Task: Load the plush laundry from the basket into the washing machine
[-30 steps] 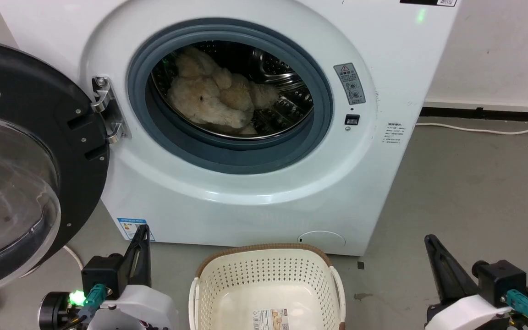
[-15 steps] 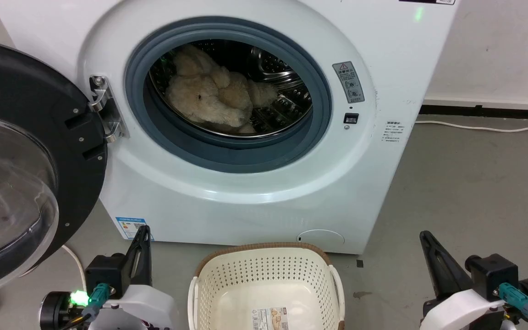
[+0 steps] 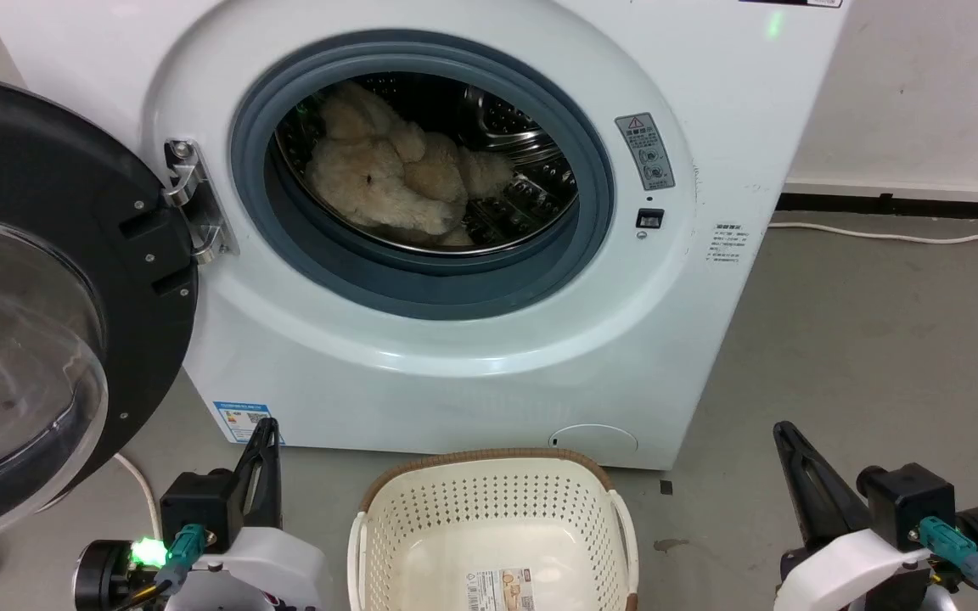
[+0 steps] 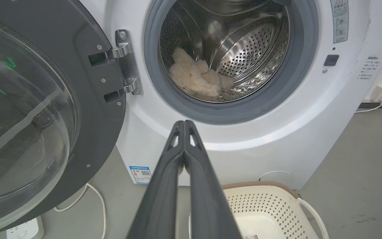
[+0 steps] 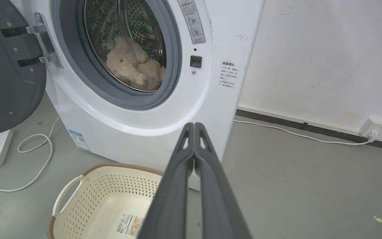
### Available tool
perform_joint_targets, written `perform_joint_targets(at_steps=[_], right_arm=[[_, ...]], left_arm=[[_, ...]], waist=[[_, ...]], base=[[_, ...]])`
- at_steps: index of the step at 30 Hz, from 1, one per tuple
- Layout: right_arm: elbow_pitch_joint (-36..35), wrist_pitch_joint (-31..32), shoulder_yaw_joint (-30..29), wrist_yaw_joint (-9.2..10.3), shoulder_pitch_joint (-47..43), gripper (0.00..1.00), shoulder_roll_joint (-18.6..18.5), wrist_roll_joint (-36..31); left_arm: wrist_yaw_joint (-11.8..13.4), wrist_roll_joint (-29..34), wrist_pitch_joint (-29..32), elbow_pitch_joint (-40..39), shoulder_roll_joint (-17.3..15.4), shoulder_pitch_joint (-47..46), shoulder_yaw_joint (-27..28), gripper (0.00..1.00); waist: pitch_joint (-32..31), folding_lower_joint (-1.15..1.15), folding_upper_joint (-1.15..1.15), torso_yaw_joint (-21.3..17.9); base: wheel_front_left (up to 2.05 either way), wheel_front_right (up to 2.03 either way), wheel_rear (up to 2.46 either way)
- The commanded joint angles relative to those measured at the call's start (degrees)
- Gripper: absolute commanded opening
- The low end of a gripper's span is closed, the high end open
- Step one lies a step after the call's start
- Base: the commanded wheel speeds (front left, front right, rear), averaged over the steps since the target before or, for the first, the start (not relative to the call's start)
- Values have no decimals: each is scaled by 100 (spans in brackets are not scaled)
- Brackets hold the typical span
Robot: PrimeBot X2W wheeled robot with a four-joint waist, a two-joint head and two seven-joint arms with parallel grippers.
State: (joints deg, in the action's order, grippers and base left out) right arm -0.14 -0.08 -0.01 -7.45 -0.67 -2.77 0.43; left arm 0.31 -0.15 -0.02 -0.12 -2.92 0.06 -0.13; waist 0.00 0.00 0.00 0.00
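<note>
Head view, stock at this moment.

1. Plush laundry (image 3: 387, 182): cream and shaggy, lying inside the steel drum (image 3: 531, 182) of the washing machine (image 3: 455, 373). It sits low and to the left, wholly behind the grey seal (image 3: 421, 293).
2. Basket (image 3: 489, 458): on the floor just before the machine, holding nothing but the label sticker (image 3: 499, 588) on its bottom.
3. Door (image 3: 56, 280): swung wide open to the left.
4. Left hand (image 3: 265, 433): low beside the basket, fingers pressed together on nothing; the left wrist view confirms this.
5. Right hand (image 3: 784, 434): low on the basket's other side, likewise pressed together and empty.

Assessment: loading appears complete, with the plush laundry in the drum and the basket bare. Closing the door is no stated part of the task, so little or nothing appears left.
</note>
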Motion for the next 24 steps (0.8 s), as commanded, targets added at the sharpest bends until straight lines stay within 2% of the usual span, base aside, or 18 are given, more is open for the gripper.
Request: perform_joint_targets(at_steps=[1, 24], right_arm=[[14, 8, 1, -3, 67, 0, -10, -43], [14, 8, 1, -3, 67, 0, -10, -43]], left_arm=[[-31, 15, 2, 12, 4, -6, 13, 0], [-31, 15, 2, 12, 4, -6, 13, 0]], waist=[[0, 0, 0, 0], [0, 0, 0, 0]], base=[[0, 0, 0], [0, 0, 0]])
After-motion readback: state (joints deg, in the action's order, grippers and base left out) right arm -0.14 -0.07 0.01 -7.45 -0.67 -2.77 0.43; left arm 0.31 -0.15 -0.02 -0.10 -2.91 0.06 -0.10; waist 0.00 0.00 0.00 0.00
